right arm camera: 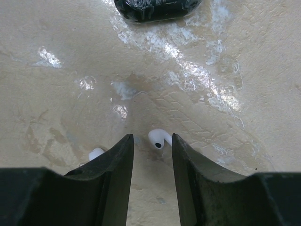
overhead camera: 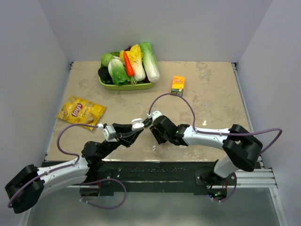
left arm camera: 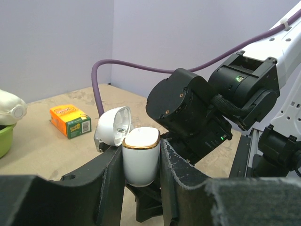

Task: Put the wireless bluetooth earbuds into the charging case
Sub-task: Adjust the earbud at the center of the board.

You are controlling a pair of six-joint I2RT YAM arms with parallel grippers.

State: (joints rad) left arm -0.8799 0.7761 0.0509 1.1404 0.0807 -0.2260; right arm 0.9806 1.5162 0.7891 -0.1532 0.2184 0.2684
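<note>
My left gripper [left arm camera: 142,162] is shut on a white charging case [left arm camera: 140,155] with a gold rim, held upright above the table with its lid [left arm camera: 113,126] hinged open. It shows in the top view as well [overhead camera: 138,124]. My right gripper [right arm camera: 151,137] is open and points down at the table. One white earbud [right arm camera: 158,138] lies on the table between its fingertips, near the right finger. A second white earbud [right arm camera: 96,153] lies just left of the left finger, partly hidden. No black earbuds can be made out.
A green tray [overhead camera: 123,86] of toy vegetables stands at the back. An orange carton [overhead camera: 178,85] is to its right and a yellow chips bag [overhead camera: 81,112] lies at the left. A black glossy object [right arm camera: 155,7] lies beyond the earbuds. The right wrist [left arm camera: 188,110] hangs close behind the case.
</note>
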